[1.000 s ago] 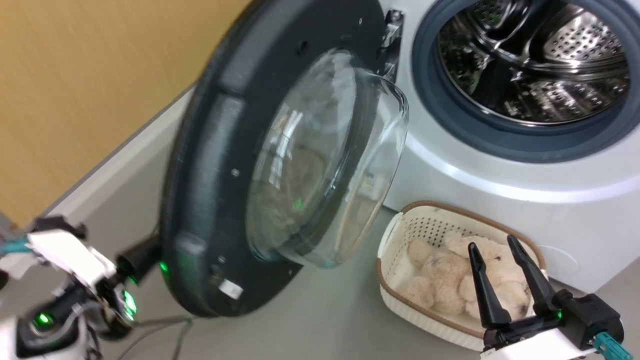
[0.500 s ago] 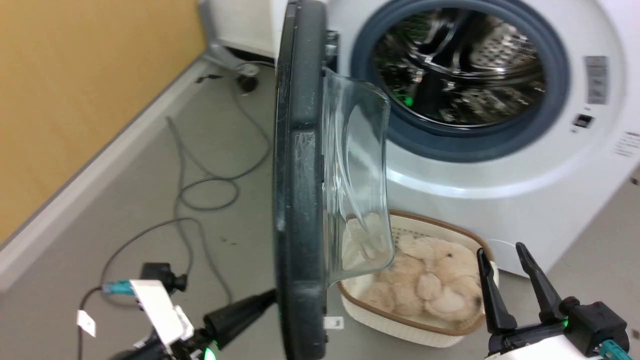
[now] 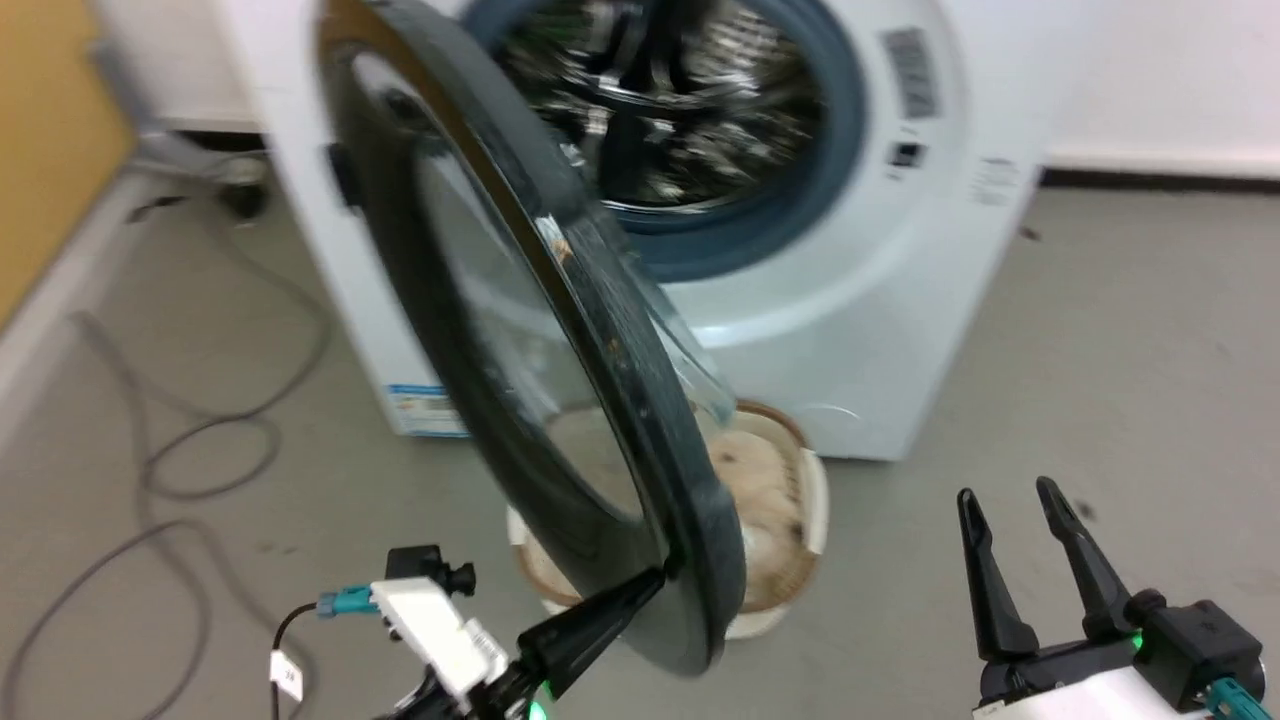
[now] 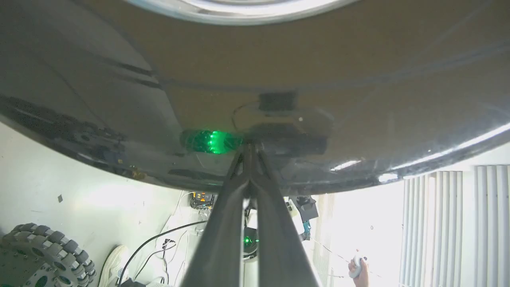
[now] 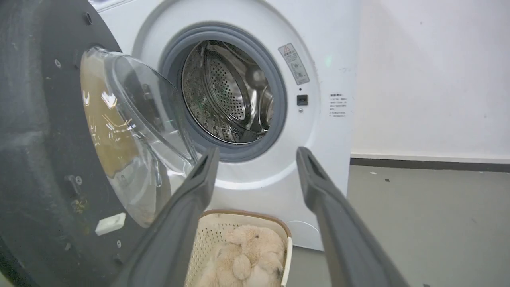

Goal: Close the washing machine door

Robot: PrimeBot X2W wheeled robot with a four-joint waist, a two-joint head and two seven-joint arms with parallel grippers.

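The white washing machine [image 3: 850, 330] sits on the grey floor with its steel drum uncovered. The washing machine door [image 3: 500, 350] hangs roughly half swung on the machine's left side. Its dark outer face is toward the head camera and the clear glass bulge points back at the drum. Just below the door's lower edge, in front of the machine, there's a white laundry basket [image 5: 247, 213] with a beige plush toy [image 5: 243, 259] in it. The right tool [image 3: 1005, 495] floats off to the side, fingers spread, touching nothing. The left tool [image 4: 249, 149] has its fingers pressed together, tips planted against the door's outer face near the bottom rim. There's a little warning sticker [image 5: 294, 63] beside the drum opening.
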